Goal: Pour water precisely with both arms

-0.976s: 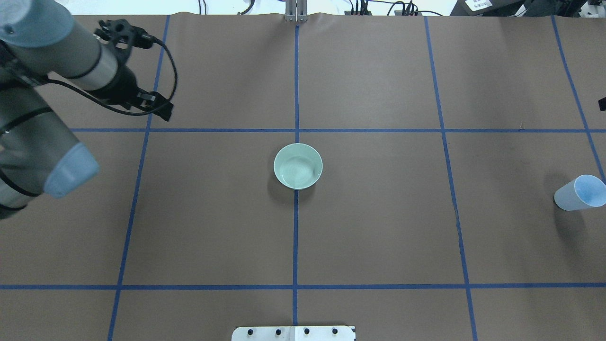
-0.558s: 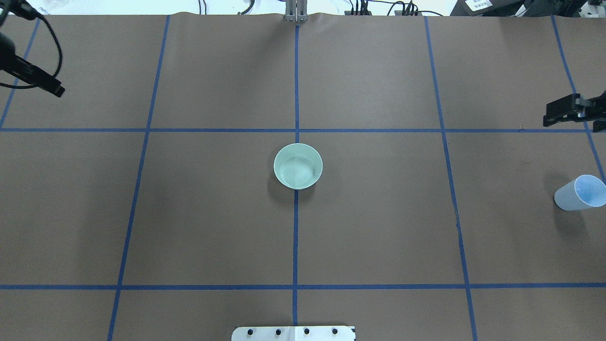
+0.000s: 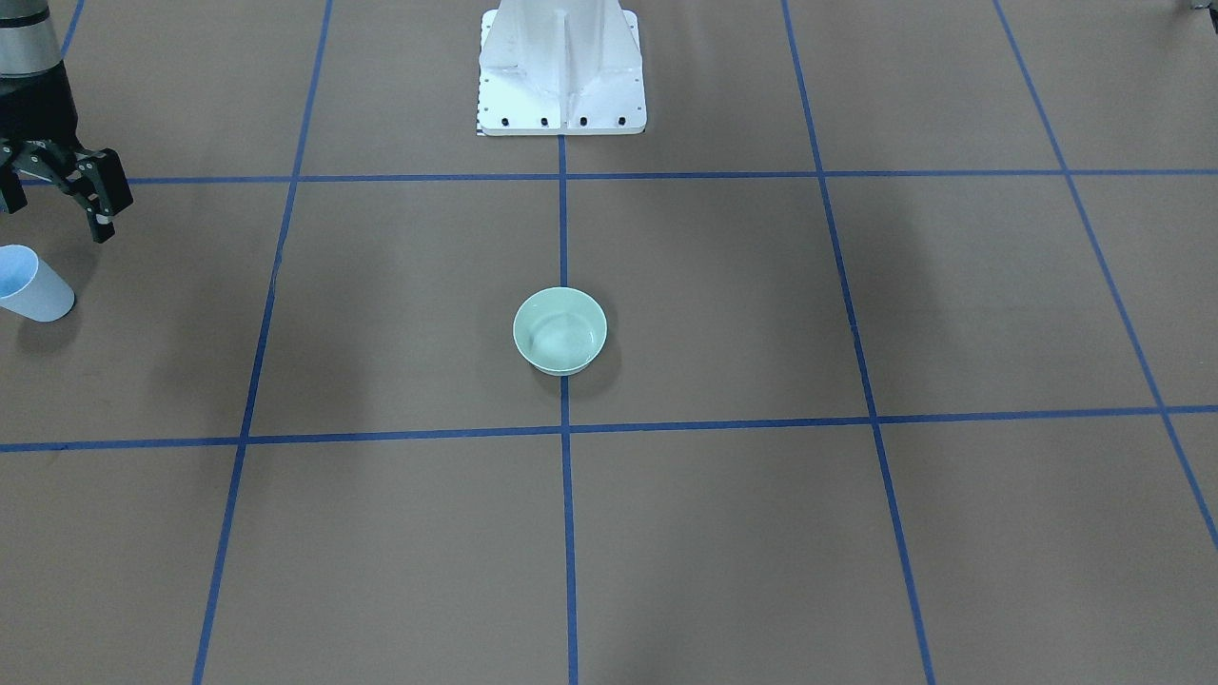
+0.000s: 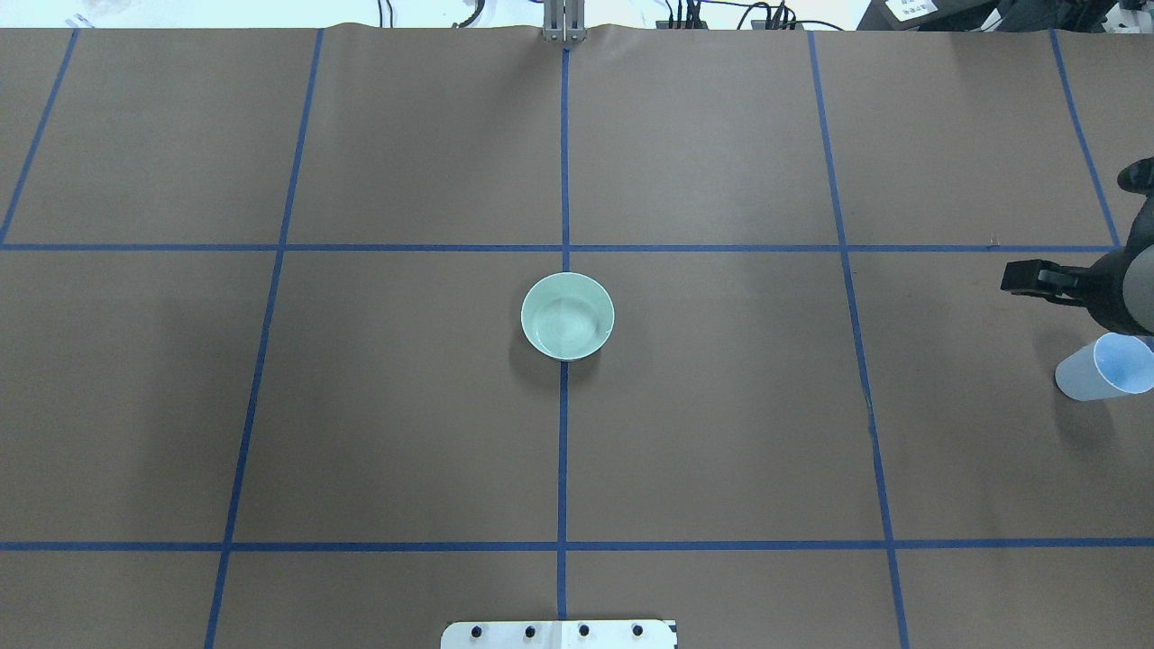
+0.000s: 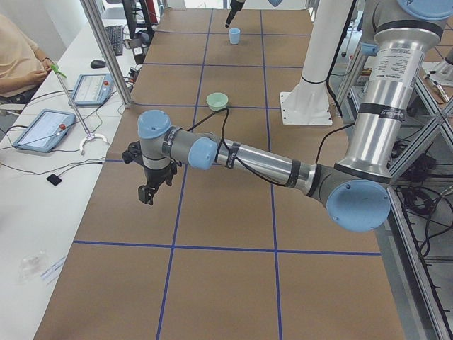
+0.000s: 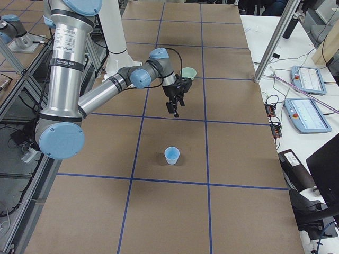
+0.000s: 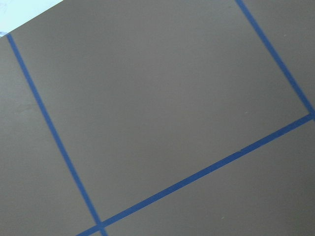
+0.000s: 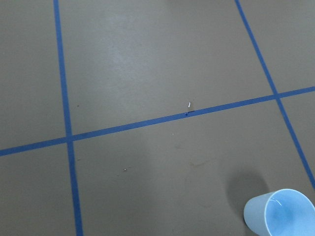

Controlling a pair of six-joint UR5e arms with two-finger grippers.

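A pale green bowl (image 3: 559, 330) (image 4: 567, 316) stands at the table's centre, and faint ripples in it read as water. A light blue cup (image 3: 29, 285) (image 4: 1104, 367) (image 8: 280, 214) stands upright near the table's right end. My right gripper (image 3: 55, 205) (image 6: 174, 108) hangs open and empty high above the table near the cup, not touching it. My left gripper (image 5: 148, 193) hovers over bare table at the left end, far from both vessels; it shows only in the exterior left view, open and empty.
The white bolted pedestal (image 3: 561, 71) sits at the robot's edge of the table. Blue tape lines grid the brown table cover (image 4: 721, 433). A seated person (image 5: 18, 57), control tablets (image 5: 42, 129) and a metal post (image 5: 106, 53) are beyond the table's far side.
The left arm has swung out of the overhead view to the left. The right gripper has come in from the right edge and moved toward the blue cup.
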